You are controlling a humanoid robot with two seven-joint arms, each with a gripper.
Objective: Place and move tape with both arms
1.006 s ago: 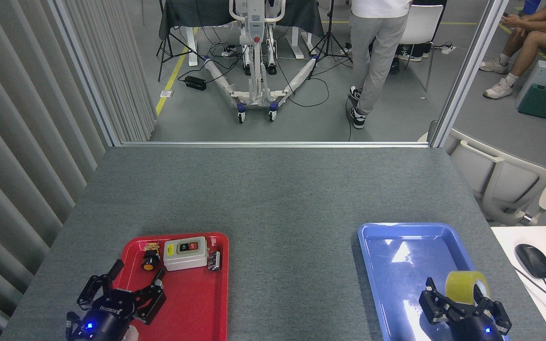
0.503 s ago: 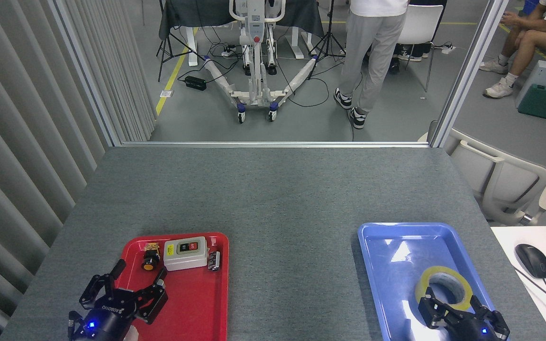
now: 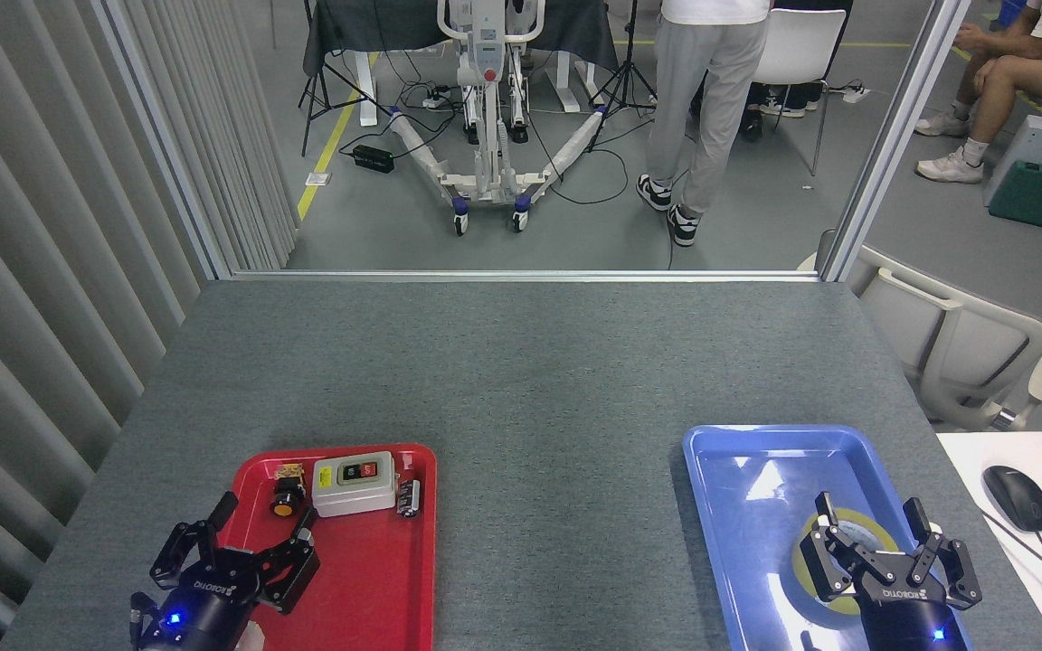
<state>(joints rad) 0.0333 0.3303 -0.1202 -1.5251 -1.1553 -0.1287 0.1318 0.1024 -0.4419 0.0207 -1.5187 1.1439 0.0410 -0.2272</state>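
Right gripper (image 3: pixel 883 547) spread wide, hovering right over tape (image 3: pixel 809 579) lying flat in blue tray (image 3: pixel 720 470). Left gripper (image 3: pixel 236 542) also spread, near end of red tray (image 3: pixel 385 579), holding nothing.

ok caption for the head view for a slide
Right end effector open over the tape lying flat in the blue tray; left end effector open over the red tray.

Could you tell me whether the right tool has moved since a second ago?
Yes. The right tool, open, has risen higher over the blue tray, now above the flat-lying tape.
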